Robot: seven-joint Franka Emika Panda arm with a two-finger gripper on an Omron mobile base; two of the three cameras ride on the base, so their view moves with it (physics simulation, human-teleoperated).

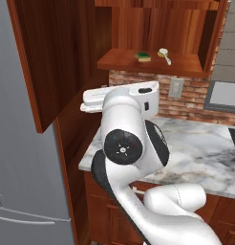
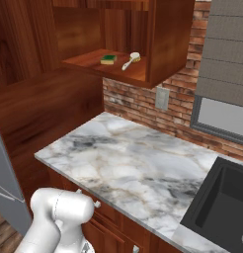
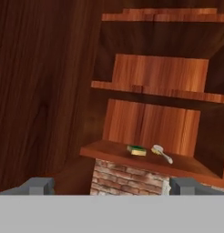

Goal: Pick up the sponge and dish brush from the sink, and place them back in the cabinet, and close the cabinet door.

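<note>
Up on the lower shelf of the reddish-brown wooden wall cabinet [image 1: 153,64], your left base view shows the small green-and-yellow sponge [image 1: 143,57] lying flat and the cream dish brush [image 1: 164,54] just beside it, both already stowed. To their left, the tall reddish-brown panel door [image 1: 45,62] stands swung wide, and the white arm rises in front of the marble counter [image 1: 205,158]. From the right base view, you see the same pair near the shelf's front edge, sponge [image 2: 108,59] left of brush [image 2: 131,60], with the black matte sink basin [image 2: 220,207] low at the right, where neither item can be seen. Through the hand view, the gripper [image 3: 111,185] faces the cabinet interior from well back, its two grey fingertips [image 3: 38,185] spread wide apart and holding nothing, likely because both items are released; closing the door appears to be what remains.
</note>
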